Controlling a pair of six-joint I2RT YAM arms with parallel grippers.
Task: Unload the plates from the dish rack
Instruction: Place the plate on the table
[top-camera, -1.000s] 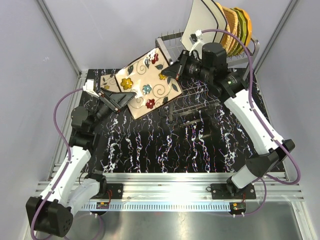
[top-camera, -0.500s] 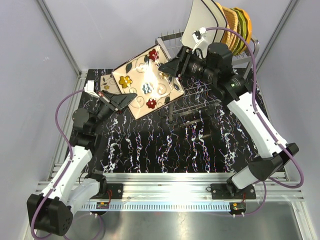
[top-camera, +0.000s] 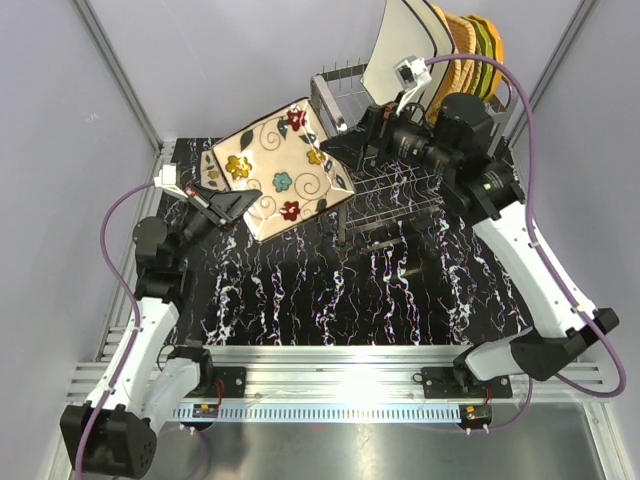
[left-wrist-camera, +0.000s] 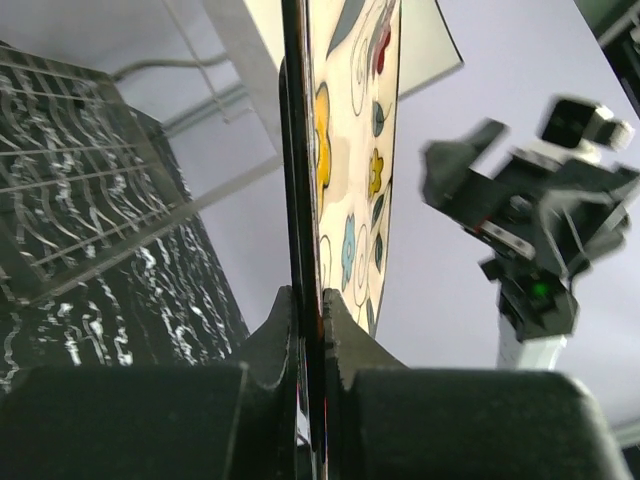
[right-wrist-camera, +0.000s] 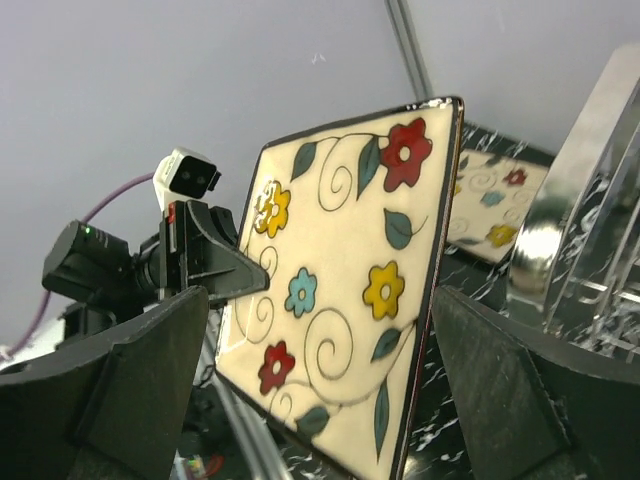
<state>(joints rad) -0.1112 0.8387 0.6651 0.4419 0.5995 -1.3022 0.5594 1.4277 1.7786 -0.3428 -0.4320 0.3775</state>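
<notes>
A square cream flower-patterned plate (top-camera: 280, 180) hangs tilted in the air left of the dish rack (top-camera: 400, 195). My left gripper (top-camera: 232, 205) is shut on its lower left edge; in the left wrist view the plate (left-wrist-camera: 355, 150) runs edge-on between the closed left gripper (left-wrist-camera: 310, 312). My right gripper (top-camera: 338, 143) stands open just off the plate's right edge, touching nothing. In the right wrist view the plate (right-wrist-camera: 345, 290) faces me between the spread right gripper (right-wrist-camera: 318, 300). A plain cream square plate (top-camera: 402, 50) and orange and green plates (top-camera: 475, 50) stand upright on the rack's top tier.
Another flower-patterned plate (right-wrist-camera: 490, 195) lies on the black marbled table (top-camera: 330, 290) beyond the held one. The rack's lower wire tier (top-camera: 395, 190) lies under my right wrist. Grey walls close in the back and sides.
My right gripper has opened, let go of the flowered plate and drawn back to the right. My left gripper has shut on the plate and carried it a little to the left.
</notes>
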